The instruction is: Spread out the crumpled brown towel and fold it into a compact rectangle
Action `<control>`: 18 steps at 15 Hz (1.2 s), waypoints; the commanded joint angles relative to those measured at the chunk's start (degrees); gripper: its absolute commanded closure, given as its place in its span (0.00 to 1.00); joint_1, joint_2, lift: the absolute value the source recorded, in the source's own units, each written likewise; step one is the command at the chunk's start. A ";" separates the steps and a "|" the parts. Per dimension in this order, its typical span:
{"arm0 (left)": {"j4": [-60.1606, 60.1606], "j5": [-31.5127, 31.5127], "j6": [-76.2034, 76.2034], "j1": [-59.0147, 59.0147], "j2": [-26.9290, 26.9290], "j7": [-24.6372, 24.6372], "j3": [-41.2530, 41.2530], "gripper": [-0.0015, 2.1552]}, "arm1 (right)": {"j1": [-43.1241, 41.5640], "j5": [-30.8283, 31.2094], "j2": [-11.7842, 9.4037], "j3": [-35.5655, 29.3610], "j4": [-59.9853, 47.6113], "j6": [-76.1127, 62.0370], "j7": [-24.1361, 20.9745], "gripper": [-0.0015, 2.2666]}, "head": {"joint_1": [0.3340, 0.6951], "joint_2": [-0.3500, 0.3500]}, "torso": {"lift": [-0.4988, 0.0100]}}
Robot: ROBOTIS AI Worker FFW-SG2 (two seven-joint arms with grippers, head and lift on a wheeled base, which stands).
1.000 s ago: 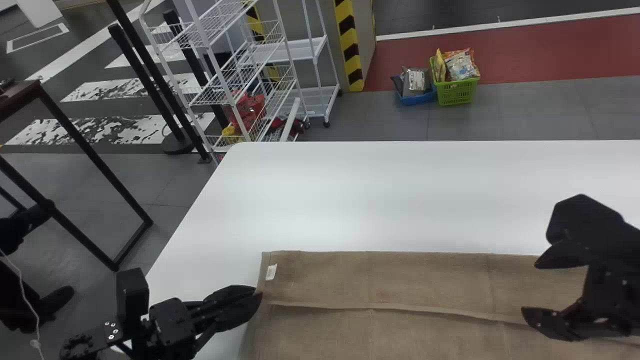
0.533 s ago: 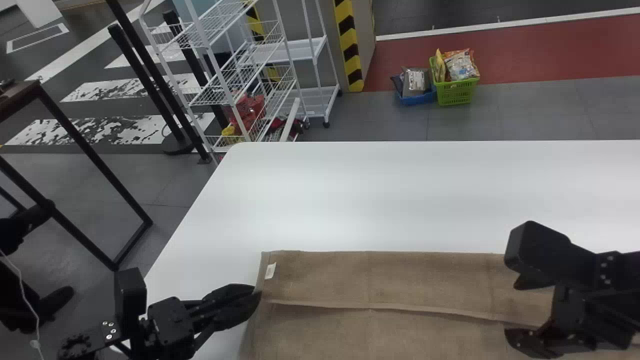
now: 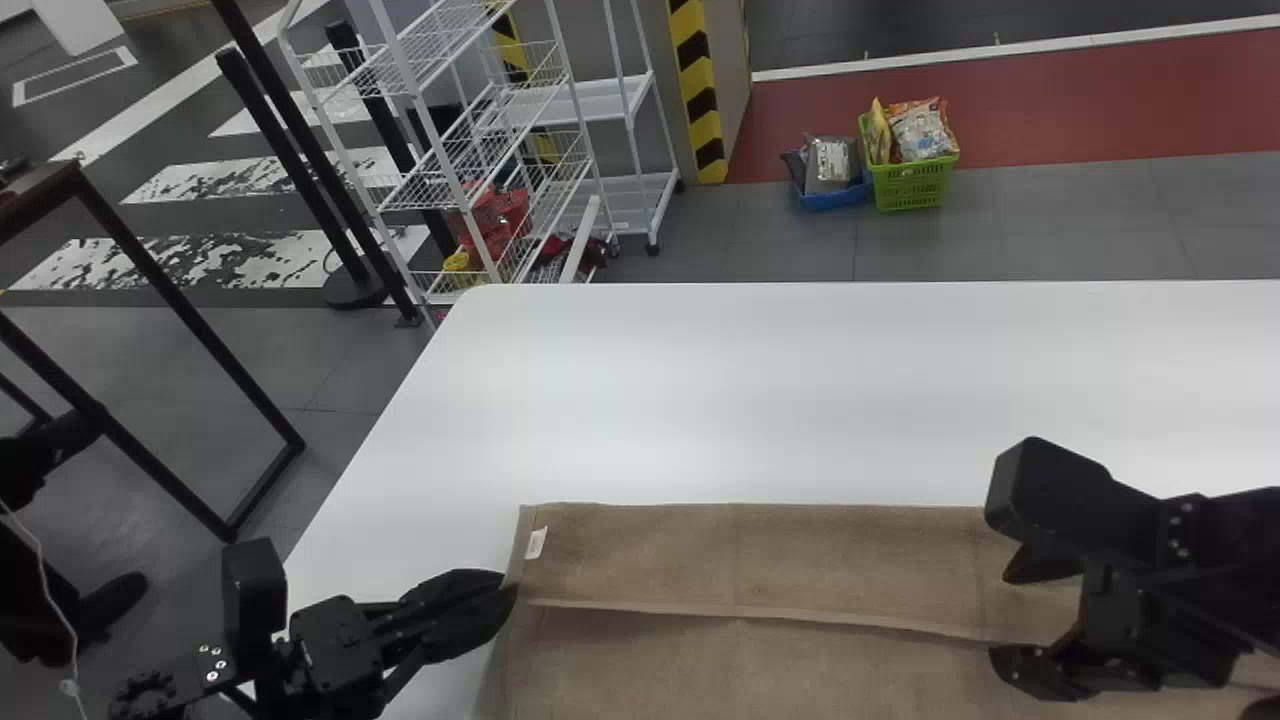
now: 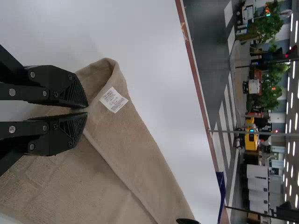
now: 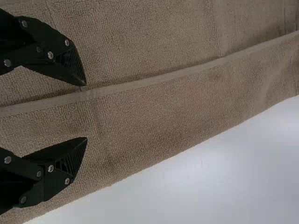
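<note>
The brown towel (image 3: 840, 560) is laid out on the white counter (image 3: 700, 390), with a long hem line (image 3: 740, 612) running across it and a small white tag (image 3: 536, 543) at its far left corner. At the towel's left edge, near the tag, the left claw (image 3: 513, 590) is closed, with the cloth pinched at its tips. Over the towel's right part, the right claw (image 3: 1003, 618) is held partly open, with nothing gripped. Beyond the towel, a green basket (image 3: 915, 187) is seen on the floor.
</note>
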 commanded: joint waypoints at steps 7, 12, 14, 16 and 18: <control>0.23 0.00 -0.18 0.00 0.10 0.03 -0.05 0.46 | -0.95 -0.54 0.35 -0.54 1.49 0.35 0.19 0.36 | 1.00 1.00 | 0.73; 0.31 0.00 -0.18 0.00 0.10 0.03 -0.05 0.46 | -1.04 -0.98 0.79 -0.63 1.40 2.29 0.19 0.36 | 1.00 1.00 | 0.73; 0.31 0.00 -0.18 0.00 0.19 0.03 -0.05 0.46 | -1.13 -0.98 0.79 -0.80 1.31 2.99 0.19 0.36 | 1.00 1.00 | 0.73; 0.40 0.00 -0.18 0.00 0.19 0.03 -0.05 0.46 | -1.13 -1.51 0.88 -1.42 1.22 2.99 0.19 0.36 | 1.00 1.00 | 0.73; 0.49 0.00 -0.35 0.00 0.19 0.03 -0.05 0.46 | -1.04 -2.04 1.06 -1.86 1.22 2.99 0.19 0.36 | 1.00 1.00 | 0.73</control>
